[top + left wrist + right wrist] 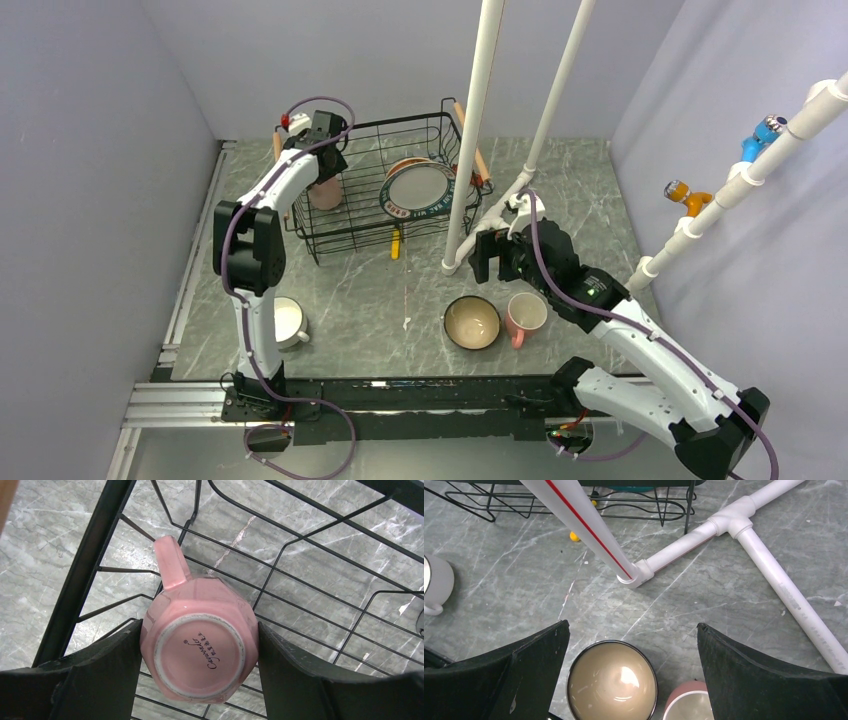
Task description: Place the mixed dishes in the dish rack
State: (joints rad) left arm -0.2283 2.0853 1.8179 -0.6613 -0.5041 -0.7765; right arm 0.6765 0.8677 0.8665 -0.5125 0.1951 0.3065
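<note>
Left hand [199, 650] grips an upturned pink mug [200, 630] inside the black wire rack [82, 580], patterned-rim plate [418, 190] already loaded. Right hand [631, 627] gapes above the tan-lined bowl [611, 680]; second pink mug [686, 702] and white cup [288, 322] wait.

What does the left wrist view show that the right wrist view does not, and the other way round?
Only left wrist: a pink mug, bottom up, gripped by the left claw. Only right wrist: the open right claw, the tan-inside bowl, a second pink mug, the white cup, white pipes. Both: the black dish rack and the grey marble table.
</note>
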